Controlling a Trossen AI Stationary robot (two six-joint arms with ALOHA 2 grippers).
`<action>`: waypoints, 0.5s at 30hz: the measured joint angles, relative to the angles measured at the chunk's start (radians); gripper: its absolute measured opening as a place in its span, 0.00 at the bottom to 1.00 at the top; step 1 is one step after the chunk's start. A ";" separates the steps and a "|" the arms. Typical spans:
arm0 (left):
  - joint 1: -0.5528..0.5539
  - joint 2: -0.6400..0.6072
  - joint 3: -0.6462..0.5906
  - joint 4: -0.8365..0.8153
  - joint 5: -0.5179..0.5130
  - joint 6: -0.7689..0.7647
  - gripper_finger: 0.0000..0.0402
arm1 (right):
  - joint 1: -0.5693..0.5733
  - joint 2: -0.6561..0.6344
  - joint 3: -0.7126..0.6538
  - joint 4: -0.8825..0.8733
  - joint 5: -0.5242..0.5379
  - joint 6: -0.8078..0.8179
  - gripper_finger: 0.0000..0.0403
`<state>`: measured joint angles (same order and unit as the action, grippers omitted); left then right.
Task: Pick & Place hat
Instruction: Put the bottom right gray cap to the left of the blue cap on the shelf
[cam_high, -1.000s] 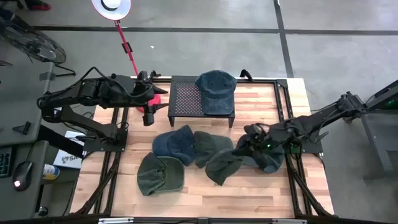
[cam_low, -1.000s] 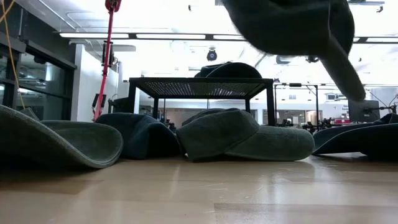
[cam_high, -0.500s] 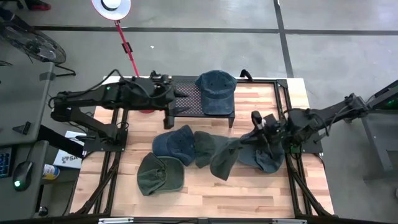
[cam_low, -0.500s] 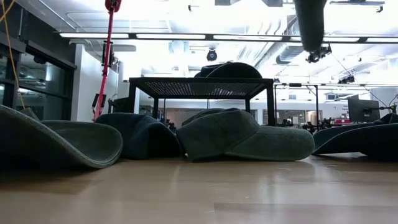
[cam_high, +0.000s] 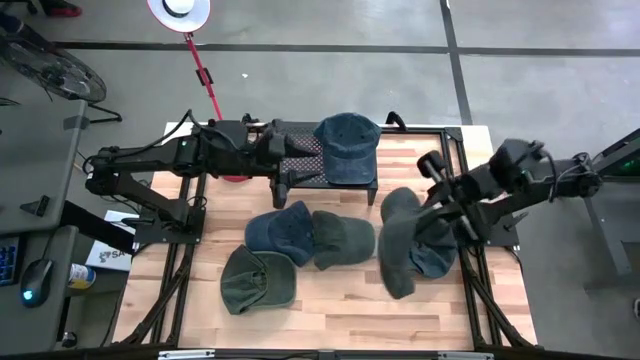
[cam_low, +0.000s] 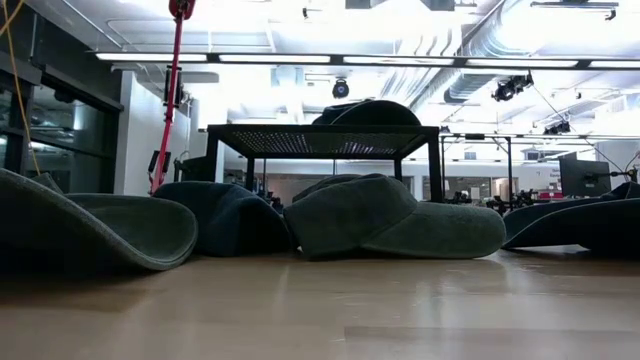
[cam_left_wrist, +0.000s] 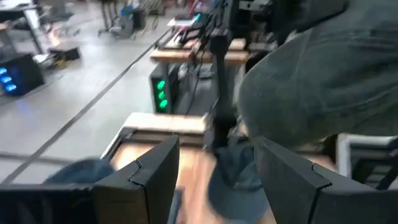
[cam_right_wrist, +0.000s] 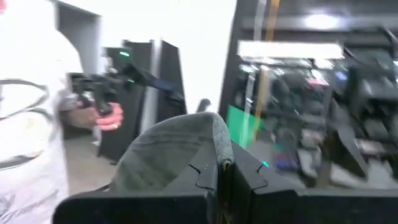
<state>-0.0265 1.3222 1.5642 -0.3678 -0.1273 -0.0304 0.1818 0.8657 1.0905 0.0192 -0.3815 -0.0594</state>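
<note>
Tabletop (cam_high: 330, 320): wooden, being occupied by both arms, a rack and several caps.

Rack (cam_high: 296, 160): black, perforated, being stood at the far side of the tabletop, directly ahead of the left pincer. One blue cap (cam_high: 347, 146) is already being carried on it, so one placement is judged done.

Loose caps: a dark blue cap (cam_high: 283, 231), a grey-green cap (cam_high: 341, 238) and an olive cap (cam_high: 257, 280) are lying in a cluster, well apart from the right pincer and nearer the left one. A further blue-grey cap (cam_high: 436, 255) is lying just under the lifted load. These four are judged still to be moved.

Held hat (cam_high: 398, 245): grey-green, being hung by its edge below the right pincer, clear of the tabletop; its carry to the rack is judged not yet done.

Right pincer (cam_high: 437, 205): pressed together, pinching the held hat's fabric; in its own wrist view the cloth is being gripped between the closed fingers.

Left pincer (cam_high: 300, 170): spread, empty, being held over the rack's near edge beside the blue cap, touching nothing visible.
</note>
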 joint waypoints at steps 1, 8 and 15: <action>0.000 0.003 0.000 0.017 0.014 -0.005 0.51 | -0.012 0.010 0.022 0.000 -0.041 -0.013 0.01; 0.000 0.060 0.000 0.155 0.098 -0.048 0.51 | -0.099 0.116 0.158 0.001 -0.325 -0.042 0.01; 0.000 0.118 -0.003 0.230 0.174 -0.083 0.51 | -0.145 0.266 0.336 0.003 -0.556 -0.023 0.01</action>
<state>-0.0265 1.4403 1.5612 -0.1380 0.0470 -0.1135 0.0364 1.1318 1.4266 0.0220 -0.9377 -0.0827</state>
